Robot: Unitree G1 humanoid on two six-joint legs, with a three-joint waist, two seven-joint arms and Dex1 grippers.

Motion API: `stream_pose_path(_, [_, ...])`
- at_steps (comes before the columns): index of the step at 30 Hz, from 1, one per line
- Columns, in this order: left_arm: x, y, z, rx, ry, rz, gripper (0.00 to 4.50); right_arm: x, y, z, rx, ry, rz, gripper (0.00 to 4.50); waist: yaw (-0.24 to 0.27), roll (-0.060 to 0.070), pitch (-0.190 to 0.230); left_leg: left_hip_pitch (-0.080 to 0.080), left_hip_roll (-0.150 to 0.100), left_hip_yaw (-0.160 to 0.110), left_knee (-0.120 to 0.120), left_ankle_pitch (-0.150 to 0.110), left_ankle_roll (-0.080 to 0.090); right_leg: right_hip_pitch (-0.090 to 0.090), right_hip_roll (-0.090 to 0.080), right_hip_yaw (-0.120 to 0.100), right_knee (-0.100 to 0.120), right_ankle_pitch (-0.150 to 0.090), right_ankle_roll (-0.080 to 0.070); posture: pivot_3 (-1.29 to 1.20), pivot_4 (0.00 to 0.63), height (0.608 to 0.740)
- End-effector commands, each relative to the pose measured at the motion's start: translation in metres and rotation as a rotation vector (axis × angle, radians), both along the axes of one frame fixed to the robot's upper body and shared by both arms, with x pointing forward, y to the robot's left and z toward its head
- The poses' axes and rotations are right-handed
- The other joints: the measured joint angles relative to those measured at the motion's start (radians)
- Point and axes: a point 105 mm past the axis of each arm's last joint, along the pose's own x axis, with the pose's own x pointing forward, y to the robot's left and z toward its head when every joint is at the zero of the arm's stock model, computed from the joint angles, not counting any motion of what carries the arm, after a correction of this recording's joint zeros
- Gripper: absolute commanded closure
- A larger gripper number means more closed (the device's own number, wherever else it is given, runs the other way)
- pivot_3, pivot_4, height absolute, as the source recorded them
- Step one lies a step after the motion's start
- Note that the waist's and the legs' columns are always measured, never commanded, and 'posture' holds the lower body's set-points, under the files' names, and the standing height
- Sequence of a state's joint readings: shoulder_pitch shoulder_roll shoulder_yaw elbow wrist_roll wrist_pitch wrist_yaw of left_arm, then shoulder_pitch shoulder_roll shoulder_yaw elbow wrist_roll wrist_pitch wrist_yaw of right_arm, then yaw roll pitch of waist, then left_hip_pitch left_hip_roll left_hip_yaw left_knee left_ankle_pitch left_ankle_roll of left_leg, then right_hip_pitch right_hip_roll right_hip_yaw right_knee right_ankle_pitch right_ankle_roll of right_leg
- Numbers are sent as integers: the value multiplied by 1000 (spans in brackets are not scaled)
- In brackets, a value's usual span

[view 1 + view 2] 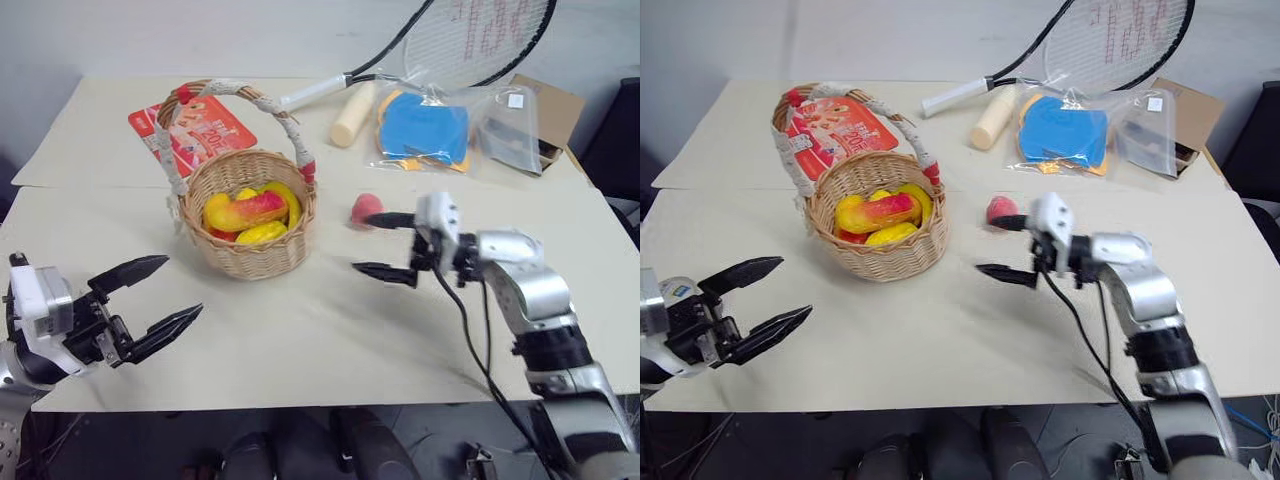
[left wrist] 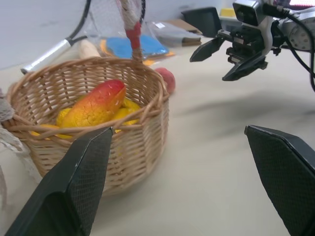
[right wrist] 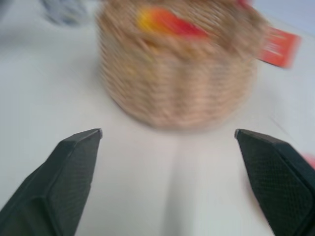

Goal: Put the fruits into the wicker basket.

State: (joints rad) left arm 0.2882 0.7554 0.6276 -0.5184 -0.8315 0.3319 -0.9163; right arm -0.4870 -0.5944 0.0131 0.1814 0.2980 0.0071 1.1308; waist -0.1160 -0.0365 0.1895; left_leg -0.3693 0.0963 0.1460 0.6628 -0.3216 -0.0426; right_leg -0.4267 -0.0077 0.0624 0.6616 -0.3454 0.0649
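The elongated yellow-orange fruit (image 1: 246,211) lies in the wicker basket (image 1: 250,255); the right pincer (image 1: 384,246) gapes empty beside the peach (image 1: 366,209), seemingly ready to take it.

1. Table (image 1: 330,330) was covered in a pale cream sheet, with a fold seam running across it behind the basket.
2. Wicker basket (image 1: 250,250) stood on it, left of centre.
3. Small pink-red peach (image 1: 365,209) lay on the sheet just right of the basket, not touching it.
4. Red printed packet (image 1: 195,132) lay flat behind the basket.
5. At the far edge lay a racket (image 1: 470,40), a pale cylinder (image 1: 352,117), a clear bag with a blue item (image 1: 425,128) and a brown cardboard box (image 1: 555,110).
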Motion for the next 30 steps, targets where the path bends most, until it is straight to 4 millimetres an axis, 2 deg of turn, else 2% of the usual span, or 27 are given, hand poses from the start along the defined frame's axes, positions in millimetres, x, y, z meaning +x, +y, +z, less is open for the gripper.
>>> stream_pose_path(1, [2,0,-4,37,49,-37,0,-3,-56,0,55,-148,-217,34,5,1,0,0,0,0,0,0,0,0,0,0,0,0,0,0,150,740])
stream_pose_path(3, [9,1,-7,74,56,-26,0,-12,-85,-12,100,-127,-312,34,7,1,1,0,1,0,0,0,0,0,0,0,0,0,0,0,150,740])
stream_pose_path(5, [13,-2,-6,91,40,-38,0,-19,-101,-24,98,-114,-377,34,7,2,1,1,1,1,2,0,0,1,0,1,2,0,0,0,150,740])
stream_pose_path(7, [14,-12,-1,94,9,-85,0,-27,-113,-36,159,-52,-439,34,5,2,1,3,0,1,2,1,0,2,1,2,2,2,1,0,150,740])
stream_pose_path(9, [15,-17,1,101,-7,-116,0,-30,-119,-39,181,-62,-485,34,3,2,1,7,1,1,2,2,0,5,1,3,2,3,0,0,150,740])
stream_pose_path(12, [15,-17,1,95,-4,-123,0,-22,-102,-32,199,-81,-456,34,-8,2,1,20,1,3,-1,1,-1,16,3,8,0,3,0,0,150,740])
stream_pose_path(15, [17,-15,-2,100,-2,-115,0,-2,-72,-19,195,-66,-360,34,-22,3,2,21,2,3,-2,2,-1,16,4,8,1,3,0,0,150,740])
stream_pose_path(22, [19,-14,-2,96,-16,-92,0,70,-2,18,128,44,-329,34,-23,4,2,18,4,2,-2,2,-2,12,5,9,1,3,0,0,150,740])
stream_pose_path(24, [18,-15,-3,98,-18,-86,0,89,11,24,109,68,-382,34,-24,4,2,17,4,3,-2,2,-2,11,5,9,2,3,0,0,150,740])
stream_pose_path(27, [15,-15,-3,99,-20,-70,0,108,28,36,140,70,-412,34,-21,4,2,15,5,3,-2,2,-2,10,4,8,1,3,-1,0,150,740])
stream_pose_path(30, [11,-14,-3,101,-17,-59,0,117,38,31,89,107,-418,34,-22,4,2,14,5,4,-2,2,-2,8,2,8,1,3,-1,0,150,740])
